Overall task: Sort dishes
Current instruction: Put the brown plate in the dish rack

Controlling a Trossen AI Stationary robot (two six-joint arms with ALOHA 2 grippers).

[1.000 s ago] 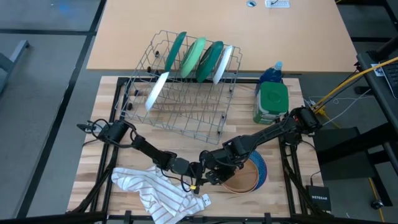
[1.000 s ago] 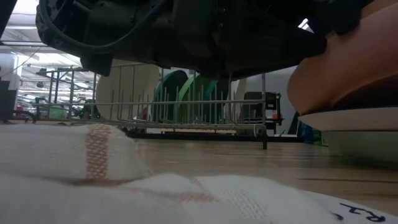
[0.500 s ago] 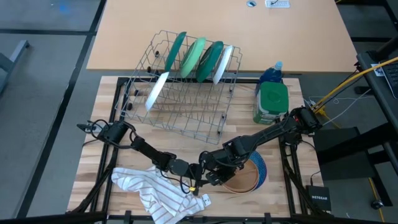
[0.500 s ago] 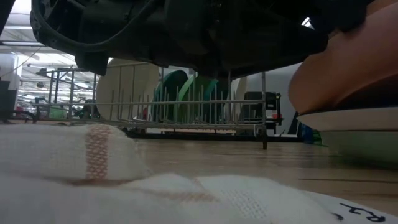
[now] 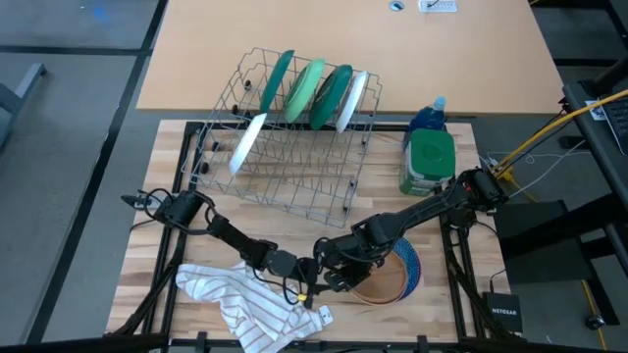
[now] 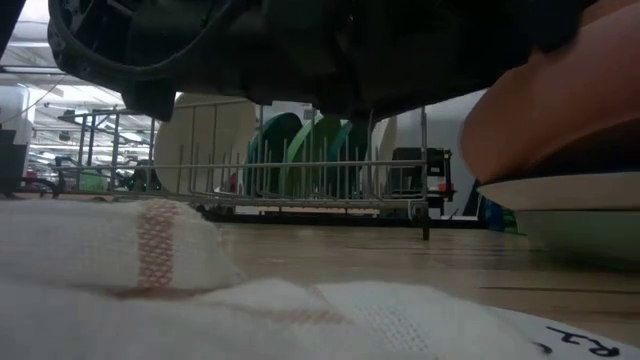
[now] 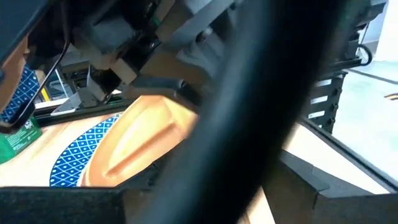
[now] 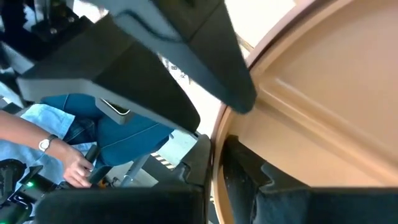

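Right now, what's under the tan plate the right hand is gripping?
A blue patterned plate lies under the tan plate, its edge showing beside it. The right hand hides whether anything else is underneath.

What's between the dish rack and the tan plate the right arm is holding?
Bare wooden tabletop, seen from the high view. The wire dish rack stands farther back, the tan plate at the near edge, with only the right arm crossing above that stretch.

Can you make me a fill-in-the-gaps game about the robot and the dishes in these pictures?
1. The dishes in the wire rack stand on their ____.
2. The right gripper is shut on the rim of the ____ plate.
3. That plate lies on top of a plate with a ____ pattern.
4. The striped cloth lies in front of the ____ arm.

Missing words: edges; tan; blue; left
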